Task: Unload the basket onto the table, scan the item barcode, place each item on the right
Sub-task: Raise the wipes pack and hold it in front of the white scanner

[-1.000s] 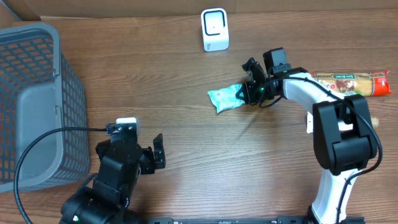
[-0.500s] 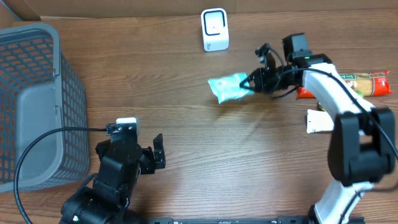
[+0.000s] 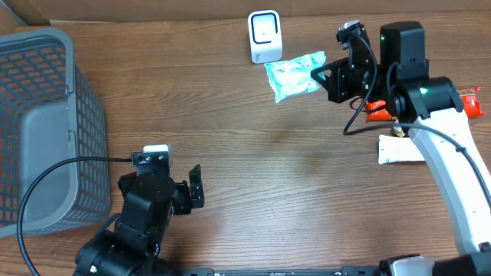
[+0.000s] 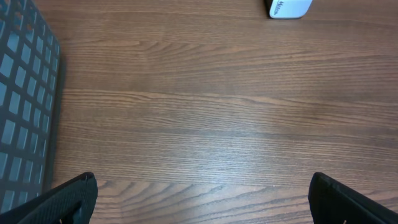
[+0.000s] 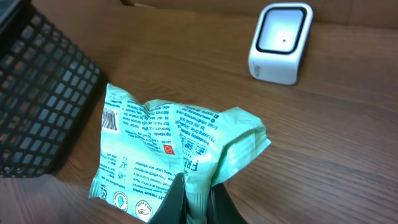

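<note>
**Item: mint-green wet wipes packet, presented at scanner**

- Mint-green wet wipes packet (image 5: 177,146): held off the table, just beside the white barcode scanner (image 3: 265,36) at the far edge. It is pinched by one crimped end, which leaves the printed face free.
- Barcode (image 5: 110,118): at the corner farthest from the grip, unobstructed. It faces the right wrist camera, so it probably needs turning toward the scanner window.
- Right pincer (image 3: 316,75): clamped tight on the packet's end seam.
- Left pincer (image 4: 202,196): jaws spread wide and holding nothing, parked high at the near side beside the grey basket (image 3: 46,84), clear of the work.
- Table (image 3: 253,153): wood-grain. A red-orange packet (image 3: 470,105) and a flat white item (image 3: 399,149) lie at the right, apparently awaiting their turn.
</note>
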### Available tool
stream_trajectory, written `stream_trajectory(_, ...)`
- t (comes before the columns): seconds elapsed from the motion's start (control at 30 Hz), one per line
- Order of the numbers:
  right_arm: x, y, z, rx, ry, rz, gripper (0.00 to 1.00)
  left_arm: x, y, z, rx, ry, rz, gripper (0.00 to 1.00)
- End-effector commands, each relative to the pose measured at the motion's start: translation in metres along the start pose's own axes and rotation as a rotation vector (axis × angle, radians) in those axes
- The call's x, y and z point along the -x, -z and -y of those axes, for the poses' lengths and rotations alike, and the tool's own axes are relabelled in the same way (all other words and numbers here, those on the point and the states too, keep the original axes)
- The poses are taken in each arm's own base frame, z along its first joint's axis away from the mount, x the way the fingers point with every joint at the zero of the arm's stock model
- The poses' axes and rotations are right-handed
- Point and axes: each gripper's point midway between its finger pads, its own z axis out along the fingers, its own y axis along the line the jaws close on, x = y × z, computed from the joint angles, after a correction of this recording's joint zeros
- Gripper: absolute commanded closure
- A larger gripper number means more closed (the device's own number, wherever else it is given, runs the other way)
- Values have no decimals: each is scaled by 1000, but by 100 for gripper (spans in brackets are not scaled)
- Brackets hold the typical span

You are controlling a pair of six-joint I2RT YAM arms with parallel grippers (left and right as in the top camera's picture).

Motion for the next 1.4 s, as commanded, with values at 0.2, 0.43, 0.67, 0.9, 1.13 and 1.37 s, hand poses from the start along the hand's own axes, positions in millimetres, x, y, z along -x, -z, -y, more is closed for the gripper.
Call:
stream_trajectory(0.2, 29, 30, -38, -32, 75, 115, 96, 0, -1, -1, 7, 10, 5, 0)
stream_trajectory(0.43, 37, 30, -26, -160, 30, 153, 97, 0, -1, -1, 7, 10, 5, 1)
stream_trajectory(0.67, 76, 34, -15, -448, 76, 242, 97, 0, -1, -1, 7, 10, 5, 0)
stream_trajectory(0.9, 123, 8, 5, -697, 226, 363, 96, 0, -1, -1, 7, 10, 5, 0)
stream_trajectory(1.13, 124, -71, 50, -911, 655, 209, 96, 0, -1, -1, 7, 10, 5, 0)
stream_trajectory(1.37, 109, -124, 71, -957, 1143, -38, 96, 0, -1, -1, 7, 10, 5, 1)
